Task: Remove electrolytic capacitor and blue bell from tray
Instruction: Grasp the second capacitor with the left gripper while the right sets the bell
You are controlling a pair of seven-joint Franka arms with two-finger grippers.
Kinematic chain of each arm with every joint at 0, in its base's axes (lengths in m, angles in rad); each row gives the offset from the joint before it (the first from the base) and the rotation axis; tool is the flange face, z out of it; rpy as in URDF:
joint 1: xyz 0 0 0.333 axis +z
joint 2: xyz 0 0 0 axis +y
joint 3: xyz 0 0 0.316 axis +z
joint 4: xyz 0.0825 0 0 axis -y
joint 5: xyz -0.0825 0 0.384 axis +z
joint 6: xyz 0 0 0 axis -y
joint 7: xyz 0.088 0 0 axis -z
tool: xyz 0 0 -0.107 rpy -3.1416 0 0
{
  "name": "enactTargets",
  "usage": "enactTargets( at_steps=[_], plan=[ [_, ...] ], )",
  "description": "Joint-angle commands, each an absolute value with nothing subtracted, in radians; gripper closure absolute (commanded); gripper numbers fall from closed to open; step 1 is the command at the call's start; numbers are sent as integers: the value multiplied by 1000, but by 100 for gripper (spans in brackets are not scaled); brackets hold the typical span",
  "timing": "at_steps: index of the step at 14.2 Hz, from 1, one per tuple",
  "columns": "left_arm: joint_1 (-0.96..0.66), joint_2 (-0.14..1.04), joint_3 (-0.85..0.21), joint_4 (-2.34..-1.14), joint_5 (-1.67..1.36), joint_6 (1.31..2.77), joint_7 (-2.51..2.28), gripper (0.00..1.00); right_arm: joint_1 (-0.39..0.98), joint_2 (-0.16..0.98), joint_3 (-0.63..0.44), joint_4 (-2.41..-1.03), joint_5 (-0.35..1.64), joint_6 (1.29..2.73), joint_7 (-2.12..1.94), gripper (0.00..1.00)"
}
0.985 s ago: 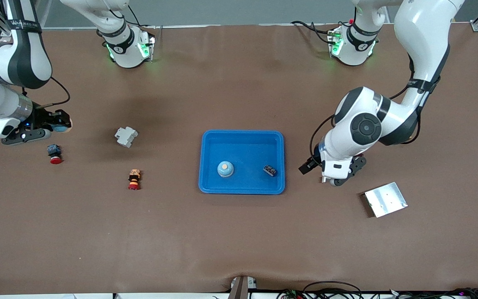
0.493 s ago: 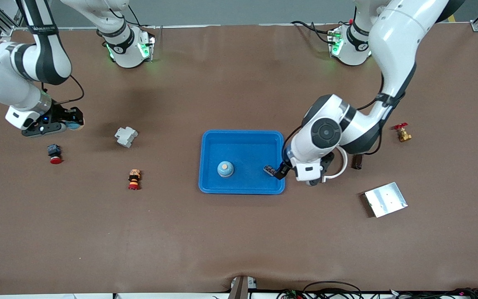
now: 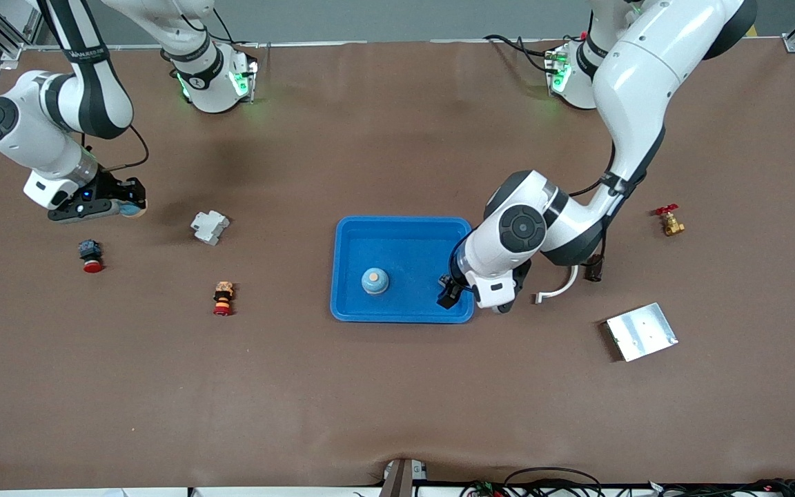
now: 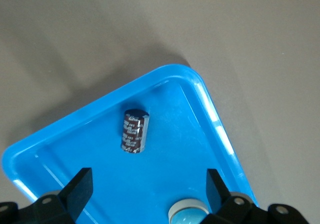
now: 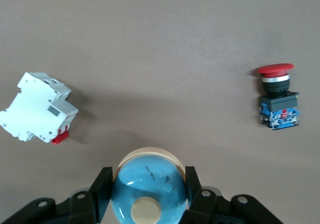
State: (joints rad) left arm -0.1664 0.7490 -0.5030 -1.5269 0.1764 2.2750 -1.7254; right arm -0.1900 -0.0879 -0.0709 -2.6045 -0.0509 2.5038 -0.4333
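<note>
A blue tray (image 3: 403, 232) lies mid-table. In it stand a blue bell (image 3: 375, 280) and a dark capacitor (image 4: 134, 130) lying on its side. My left gripper (image 3: 450, 291) hangs open over the tray corner by the capacitor, which it partly hides in the front view. In the left wrist view its fingers (image 4: 77, 189) stand wide apart with nothing between them, and the tray's bell (image 4: 190, 214) shows beside one finger. My right gripper (image 3: 130, 206) is shut on a second blue bell (image 5: 148, 186) with a cream button, over the table toward the right arm's end.
Near the right gripper lie a white circuit breaker (image 3: 209, 226) and a red push button (image 3: 91, 256). A stacked red-orange switch (image 3: 223, 297) lies nearer the camera. Toward the left arm's end are a metal plate (image 3: 641, 331), a brass valve (image 3: 668, 221) and a white curved piece (image 3: 556, 290).
The left arm has swung in from its end of the table, and its open gripper is now over the tray by the capacitor. The right gripper has carried its bell a little toward the tray.
</note>
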Motion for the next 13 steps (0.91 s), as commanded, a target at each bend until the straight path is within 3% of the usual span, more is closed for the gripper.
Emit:
enactTargets(
  at_steps=[1,4,13],
  plan=[
    [-273,781,-408,-1502,198,2302,-1799,0,-239,-101,-57,-2635,-34,2543,-498,100],
    [-339,804,-339,-1502,198,2304,-1827,0,-270,-78,-57,-2654,-32,2598,-543,100],
    [-341,850,-337,-1503,201,2316,-1824,0,-324,54,-54,-2666,-29,2756,-595,100]
  ],
)
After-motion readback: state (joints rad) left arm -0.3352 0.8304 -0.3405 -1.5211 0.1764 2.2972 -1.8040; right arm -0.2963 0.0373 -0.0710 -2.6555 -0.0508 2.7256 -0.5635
